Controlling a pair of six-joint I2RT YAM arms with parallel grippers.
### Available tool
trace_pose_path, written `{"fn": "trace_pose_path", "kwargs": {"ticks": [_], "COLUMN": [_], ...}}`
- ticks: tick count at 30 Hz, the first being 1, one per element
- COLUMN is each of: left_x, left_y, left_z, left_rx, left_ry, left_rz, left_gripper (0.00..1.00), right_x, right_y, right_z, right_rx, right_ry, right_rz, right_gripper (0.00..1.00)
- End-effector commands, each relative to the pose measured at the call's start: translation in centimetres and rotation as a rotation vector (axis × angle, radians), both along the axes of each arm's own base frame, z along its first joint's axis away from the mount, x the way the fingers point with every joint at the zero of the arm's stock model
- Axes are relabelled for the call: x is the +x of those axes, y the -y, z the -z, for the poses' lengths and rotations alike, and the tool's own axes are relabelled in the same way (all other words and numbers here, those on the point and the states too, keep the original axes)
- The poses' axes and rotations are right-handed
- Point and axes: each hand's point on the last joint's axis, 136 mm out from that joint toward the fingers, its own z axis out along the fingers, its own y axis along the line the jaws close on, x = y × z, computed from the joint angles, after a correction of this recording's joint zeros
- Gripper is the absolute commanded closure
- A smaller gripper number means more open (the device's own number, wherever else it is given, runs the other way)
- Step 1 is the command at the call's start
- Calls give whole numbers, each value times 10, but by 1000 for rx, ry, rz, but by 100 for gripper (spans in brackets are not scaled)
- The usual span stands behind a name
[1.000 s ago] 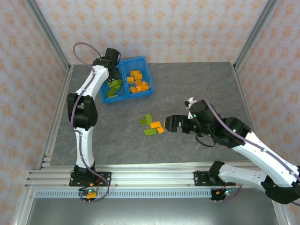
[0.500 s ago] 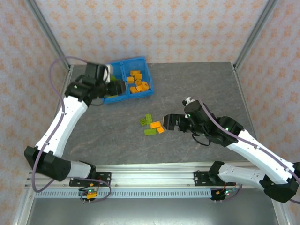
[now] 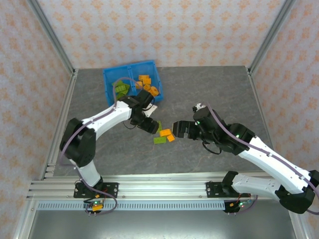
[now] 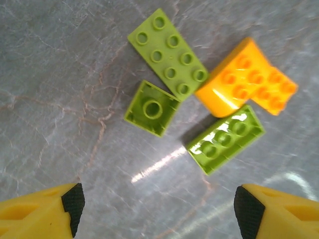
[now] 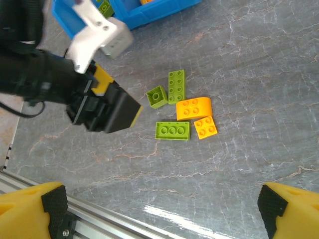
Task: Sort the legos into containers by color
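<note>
Legos (image 3: 162, 133) lay just ahead of the left gripper (image 4: 159, 204), jaws wide and empty; best bet was dropping squarely over the small green square brick (image 4: 152, 108), avoiding the long green brick (image 4: 168, 53) beside it.

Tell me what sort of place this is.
Probably a lab robot test cell: a left arm and right arm bolted to an aluminium rail, patterned panels walling in a grey table, and toy bricks.

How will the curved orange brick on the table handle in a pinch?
The curved orange brick looks like rigid moulded plastic, so it likely won't flex. Its rounded edge is glossy, so a grip could slip there; flat sides seem safer. A long green brick and a square orange brick crowd it, so pushing would probably shift them too.
</note>
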Motion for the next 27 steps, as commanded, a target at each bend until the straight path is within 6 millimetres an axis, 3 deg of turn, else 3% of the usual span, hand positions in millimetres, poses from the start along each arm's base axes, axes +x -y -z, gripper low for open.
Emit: {"fn": "trace_pose_path", "kwargs": {"ticks": [1, 5, 6, 12, 15, 27], "left_x": [16, 16, 16, 21, 23, 30], "left_y": [4, 22, 24, 24, 23, 22], "left_z": [6, 22, 34, 56, 59, 58], "left_rx": [39, -30, -32, -5, 7, 10], "left_ry": [30, -24, -50, -80, -73, -41], "left_rz": [104, 150, 152, 128, 116, 83], "left_gripper": [17, 16, 17, 27, 38, 59], "right_x": [0, 0, 0, 0, 0, -2], "right_y": [14, 17, 17, 15, 15, 17], "right_z": [3, 0, 0, 2, 2, 6], "right_rx": [-21, -19, -22, -20, -20, -18], "right_ry": [10, 22, 23, 18, 17, 5], "right_rz": [50, 56, 55, 53, 55, 64], "right_gripper": [1, 1, 1, 1, 1, 1]}}
